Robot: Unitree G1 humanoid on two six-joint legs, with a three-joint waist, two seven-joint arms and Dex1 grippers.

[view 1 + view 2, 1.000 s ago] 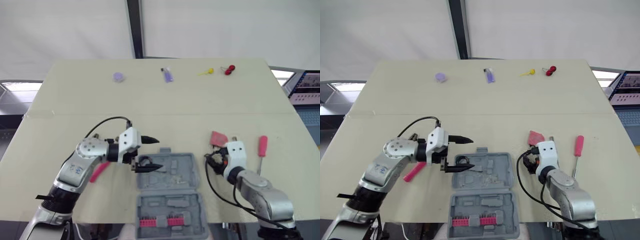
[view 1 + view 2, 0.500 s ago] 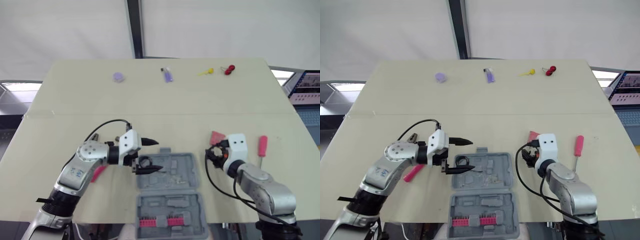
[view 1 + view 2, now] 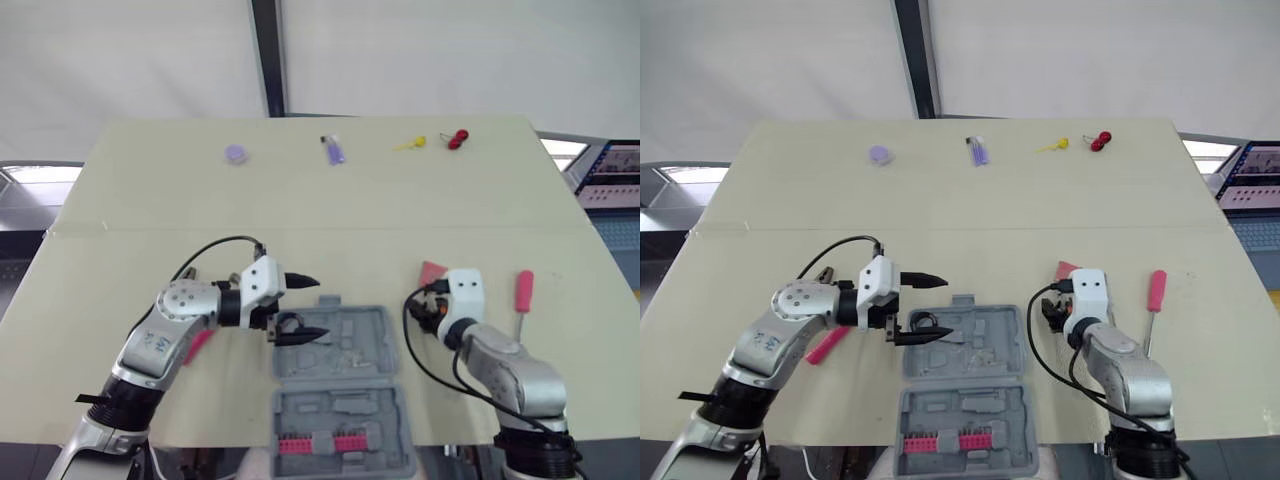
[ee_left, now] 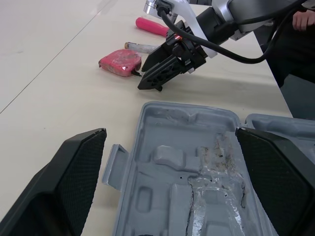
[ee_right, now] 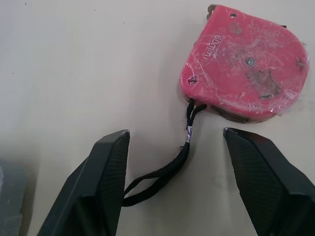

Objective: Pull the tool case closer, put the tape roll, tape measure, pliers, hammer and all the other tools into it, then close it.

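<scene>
1. Grey plastic tool case (image 3: 340,390) lies open at the 6 o'clock edge of the beige worktop (image 3: 320,210).
2. Left gripper (image 3: 322,307) hovers over the case's 10 o'clock corner, jaws wide, holding nothing.
3. Red tape measure (image 5: 246,64) lies at 1 o'clock from the case, black strap trailing.
4. Right gripper (image 5: 176,132) is just beside the tape measure, jaws wide around the strap, not touching the tape measure.
5. Red-handled screwdriver (image 3: 524,290) lies at 3 o'clock of the tape measure.
6. Pink-handled tool (image 3: 197,343) lies at 9 o'clock of the case.
</scene>
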